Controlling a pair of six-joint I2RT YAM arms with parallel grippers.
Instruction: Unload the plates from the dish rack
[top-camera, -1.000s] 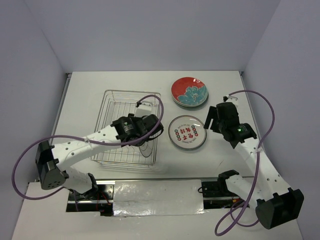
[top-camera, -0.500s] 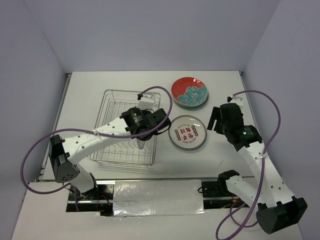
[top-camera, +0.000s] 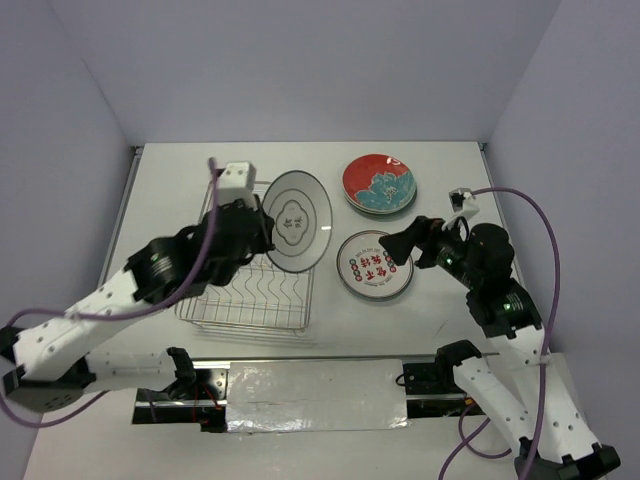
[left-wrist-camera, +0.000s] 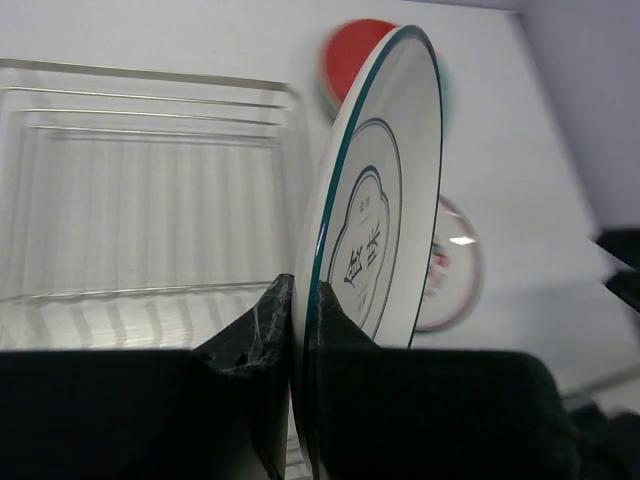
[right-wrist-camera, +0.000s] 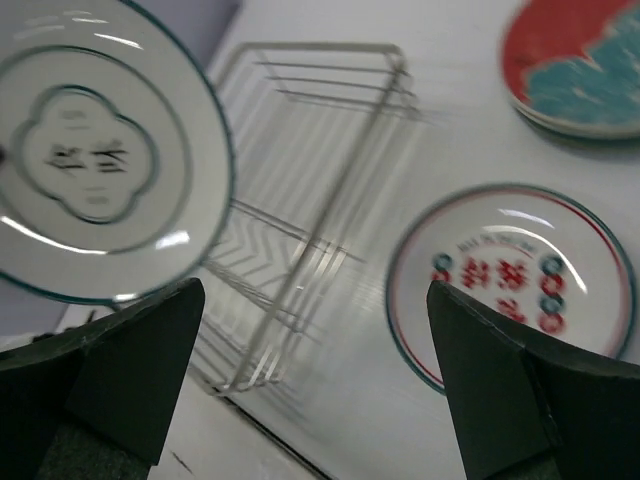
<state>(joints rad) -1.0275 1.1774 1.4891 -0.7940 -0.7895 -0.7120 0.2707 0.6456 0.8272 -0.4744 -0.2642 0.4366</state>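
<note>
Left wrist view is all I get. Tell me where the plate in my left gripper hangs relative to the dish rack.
Observer: In the top view, the held plate, clamped in the left gripper, hangs above the far right corner of the dish rack.
Operator: Report the right gripper.
Observer: The right gripper is open, over the right edge of the white plate with red characters.
Operator: Check the rack for more plates.
Observer: None show, though the left arm covers its left part.
</note>
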